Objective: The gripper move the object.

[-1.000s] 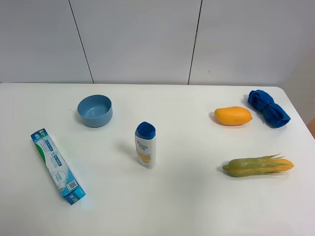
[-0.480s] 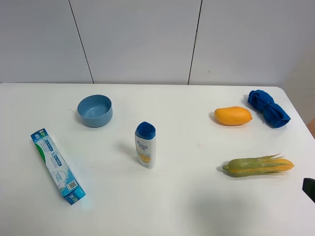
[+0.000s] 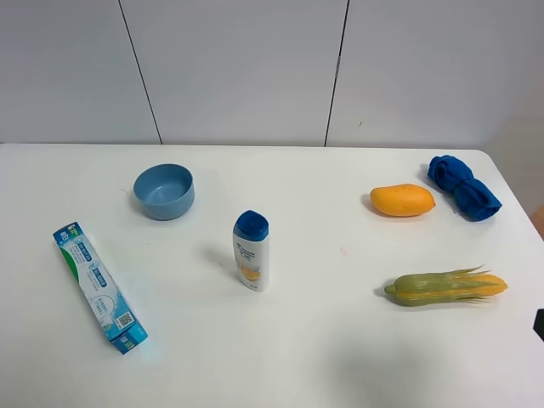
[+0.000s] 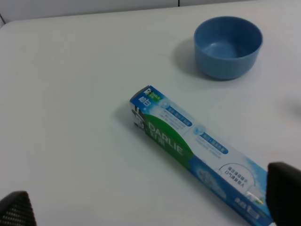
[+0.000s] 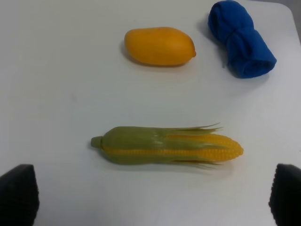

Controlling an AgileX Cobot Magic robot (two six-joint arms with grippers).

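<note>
A corn cob (image 3: 445, 286) with green husk lies on the white table at the right; in the right wrist view it (image 5: 169, 145) lies just ahead of my open right gripper (image 5: 153, 197), between the two fingertips (image 5: 19, 193). A sliver of that gripper shows at the right edge of the exterior view (image 3: 539, 324). A toothpaste box (image 3: 99, 287) lies at the left; in the left wrist view it (image 4: 197, 148) lies ahead of my open left gripper (image 4: 150, 207), its near end by one fingertip (image 4: 284, 193). Both grippers are empty.
A blue bowl (image 3: 163, 190) stands at the back left and shows in the left wrist view (image 4: 228, 46). A shampoo bottle (image 3: 251, 250) stands upright mid-table. A mango (image 3: 402, 200) and a rolled blue cloth (image 3: 463, 186) lie at the back right, beyond the corn.
A dark part of the right gripper came into the exterior view at the right edge and has since drawn back a little. The objects have not moved.
</note>
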